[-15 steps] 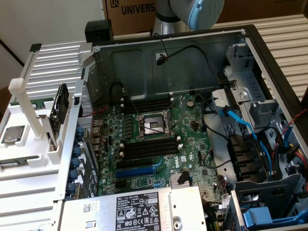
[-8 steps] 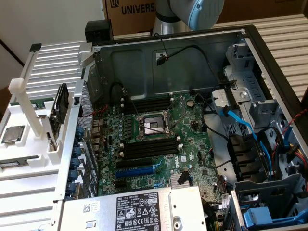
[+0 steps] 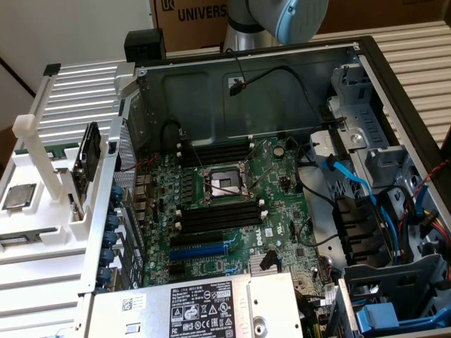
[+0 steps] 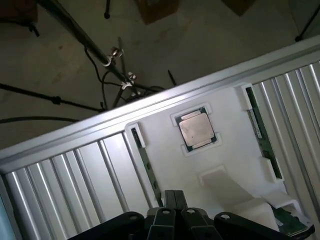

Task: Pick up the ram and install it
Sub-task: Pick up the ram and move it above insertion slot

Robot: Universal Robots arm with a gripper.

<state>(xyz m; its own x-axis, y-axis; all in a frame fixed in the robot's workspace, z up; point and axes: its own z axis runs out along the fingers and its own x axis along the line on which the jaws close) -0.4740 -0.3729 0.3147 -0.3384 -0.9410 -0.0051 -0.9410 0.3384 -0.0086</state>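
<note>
Two ram sticks stand on edge in a white fixture (image 4: 225,150). In the wrist view they are thin green strips, one (image 4: 146,162) nearer my fingers and one (image 4: 263,135) on the other side of a square processor chip (image 4: 197,129). My gripper (image 4: 174,201) hangs high above the fixture with its dark fingers together and nothing between them. It touches neither stick. In the exterior view the fixture (image 3: 42,211) is at the left and the gripper is out of frame. The motherboard's long black slots (image 3: 218,215) sit empty beside the processor socket (image 3: 224,184).
The open computer case (image 3: 366,63) fills the exterior view's middle and right, with a blue slot (image 3: 204,250), cables (image 3: 352,183) and drive bays (image 3: 394,282). A power supply (image 3: 204,310) sits at the front. A black part (image 3: 88,158) stands upright at the fixture's edge. Beyond the ribbed table (image 4: 75,180) are floor and tripod legs.
</note>
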